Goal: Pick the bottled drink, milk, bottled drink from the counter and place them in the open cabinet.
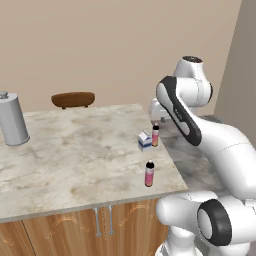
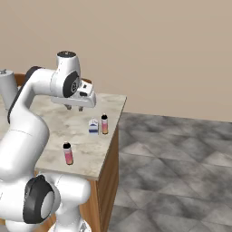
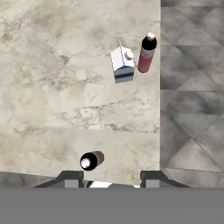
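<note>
Beige marble-look bench [image 1: 75,150] carries two bottled drinks and one milk carton. The milk carton [image 1: 145,141] and the orange-brown bottle [image 1: 155,135] stand just beside each other near the right edge. The pink-label bottle [image 1: 149,173] stands apart, near the front right corner. One grey canister [image 1: 12,119] stands at the left edge. The gripper [image 2: 75,108] hangs above the bench, fingers apart, holding nothing.

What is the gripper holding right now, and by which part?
Nothing. The gripper hangs above the counter with nothing between its fingers. The pink bottle, the orange bottle and the milk all stand on the counter.
</note>
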Tool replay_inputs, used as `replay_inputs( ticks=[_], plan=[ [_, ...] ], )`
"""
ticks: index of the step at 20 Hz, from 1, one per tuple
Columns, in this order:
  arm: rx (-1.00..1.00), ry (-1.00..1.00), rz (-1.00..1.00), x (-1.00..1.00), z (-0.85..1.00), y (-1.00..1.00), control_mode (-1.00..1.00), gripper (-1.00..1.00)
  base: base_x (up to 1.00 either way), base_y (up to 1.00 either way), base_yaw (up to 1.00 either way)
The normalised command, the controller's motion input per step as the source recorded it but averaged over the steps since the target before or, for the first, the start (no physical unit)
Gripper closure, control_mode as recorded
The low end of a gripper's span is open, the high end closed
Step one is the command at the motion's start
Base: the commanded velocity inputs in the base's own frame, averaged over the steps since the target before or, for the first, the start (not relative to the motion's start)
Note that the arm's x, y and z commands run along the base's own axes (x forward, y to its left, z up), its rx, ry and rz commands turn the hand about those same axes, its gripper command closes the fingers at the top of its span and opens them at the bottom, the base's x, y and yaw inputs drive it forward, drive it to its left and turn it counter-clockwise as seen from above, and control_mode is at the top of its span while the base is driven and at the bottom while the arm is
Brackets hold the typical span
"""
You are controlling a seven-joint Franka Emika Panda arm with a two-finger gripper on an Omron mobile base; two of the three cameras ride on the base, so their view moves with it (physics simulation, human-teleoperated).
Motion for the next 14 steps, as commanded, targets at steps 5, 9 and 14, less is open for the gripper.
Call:
replay_inputs(
  ticks=[5, 9, 14],
  plan=[
    [0.0, -0.03, 0.0, -0.07, -0.12, 0.0, -1.0, -1.0, 0.0, 0.0, 0.0],
    [0.0, -0.02, 0.02, -0.34, -0.38, 0.0, -1.0, -1.0, 0.0, 0.0, 0.0],
    [0.01, -0.07, 0.11, -0.46, -0.51, -0.09, -1.0, -1.0, 0.0, 0.0, 0.0]
  ],
)
